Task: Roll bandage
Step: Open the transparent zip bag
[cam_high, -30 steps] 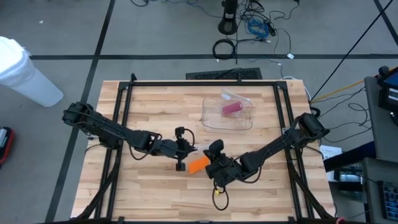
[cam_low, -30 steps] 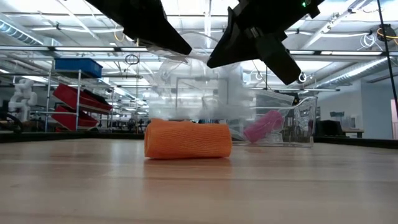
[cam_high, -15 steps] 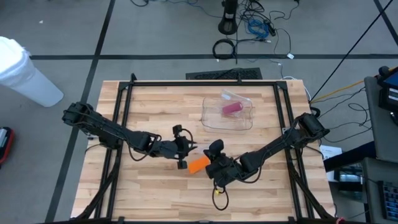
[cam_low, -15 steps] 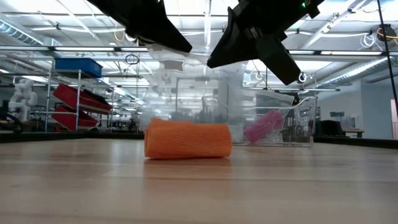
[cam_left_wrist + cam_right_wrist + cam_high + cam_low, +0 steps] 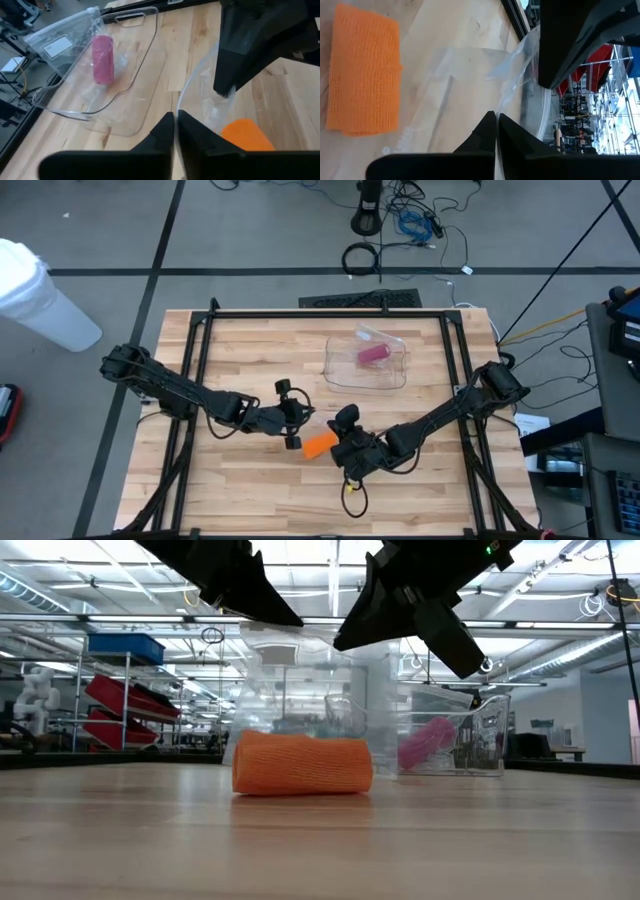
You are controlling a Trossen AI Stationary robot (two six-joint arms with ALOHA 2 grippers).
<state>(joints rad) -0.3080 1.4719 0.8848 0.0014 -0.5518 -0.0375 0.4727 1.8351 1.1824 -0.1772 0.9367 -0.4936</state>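
Note:
An orange rolled bandage (image 5: 320, 445) lies on its side on the wooden table, also in the low view (image 5: 302, 763). Just above it, both grippers hold a clear plastic bag (image 5: 300, 670) between them. My left gripper (image 5: 290, 420) is shut on the bag on the roll's left side. My right gripper (image 5: 345, 436) is shut on it on the roll's right side. The roll shows under the bag in the left wrist view (image 5: 246, 135) and in the right wrist view (image 5: 365, 75). My left gripper pinches the clear bag's rim (image 5: 179, 102) between its two shut fingers, coming level from the table's left. The bag hangs from the fingers above the table. My right gripper pinches the bag's opposite rim (image 5: 512, 92) between its shut fingers, coming from the table's right. The film hangs slack between the two holds, over the orange roll.
A clear tray (image 5: 366, 361) at the table's back holds a pink roll (image 5: 372, 355) in another clear bag. Black frame rails run along the table's left and right sides. Bare wood lies toward the near edge.
My left gripper has drawn a little toward the table's far left, still shut on the bag. The part of the bag between the grippers has spread wider and hangs lower. The orange roll and my right gripper have kept still.

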